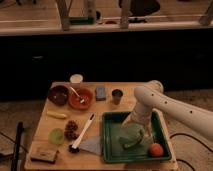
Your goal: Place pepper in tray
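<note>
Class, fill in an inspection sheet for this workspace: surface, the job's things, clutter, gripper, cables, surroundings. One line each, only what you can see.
Surface: wooden table, crowded on its left half.
Job's things: green tray at the table's right front; pepper lying inside it, on a pale green cloth.
Clutter: orange fruit in the tray; orange bowl, dark bowl, white cup, dark cup, yellow banana-like item, brush on the table.
Gripper: gripper down inside the tray, just above the pepper.
Cables: dark cable on the floor, right of the table.
Surroundings: dark counter front behind the table.
</note>
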Available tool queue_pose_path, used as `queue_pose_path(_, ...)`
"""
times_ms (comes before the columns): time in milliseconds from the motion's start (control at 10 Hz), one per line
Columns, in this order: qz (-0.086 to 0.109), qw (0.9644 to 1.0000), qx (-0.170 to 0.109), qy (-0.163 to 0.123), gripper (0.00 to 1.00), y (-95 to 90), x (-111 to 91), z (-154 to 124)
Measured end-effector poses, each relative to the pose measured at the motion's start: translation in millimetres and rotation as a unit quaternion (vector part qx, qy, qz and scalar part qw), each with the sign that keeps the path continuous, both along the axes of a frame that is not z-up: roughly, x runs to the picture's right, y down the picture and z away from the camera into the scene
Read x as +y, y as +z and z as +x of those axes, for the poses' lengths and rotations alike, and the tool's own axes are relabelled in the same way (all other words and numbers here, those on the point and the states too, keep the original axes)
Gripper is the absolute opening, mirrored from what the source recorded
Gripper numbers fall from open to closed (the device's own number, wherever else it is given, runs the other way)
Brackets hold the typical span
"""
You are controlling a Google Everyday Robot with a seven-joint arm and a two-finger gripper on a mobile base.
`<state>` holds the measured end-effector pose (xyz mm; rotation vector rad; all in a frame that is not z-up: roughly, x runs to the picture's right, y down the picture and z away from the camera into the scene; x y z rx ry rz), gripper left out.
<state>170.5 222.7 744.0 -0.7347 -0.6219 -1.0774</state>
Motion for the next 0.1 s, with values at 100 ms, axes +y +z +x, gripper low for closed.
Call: queue_pose_path(100,0.0,1.0,0.0,0.0,0.8,0.0,0.1,0.0)
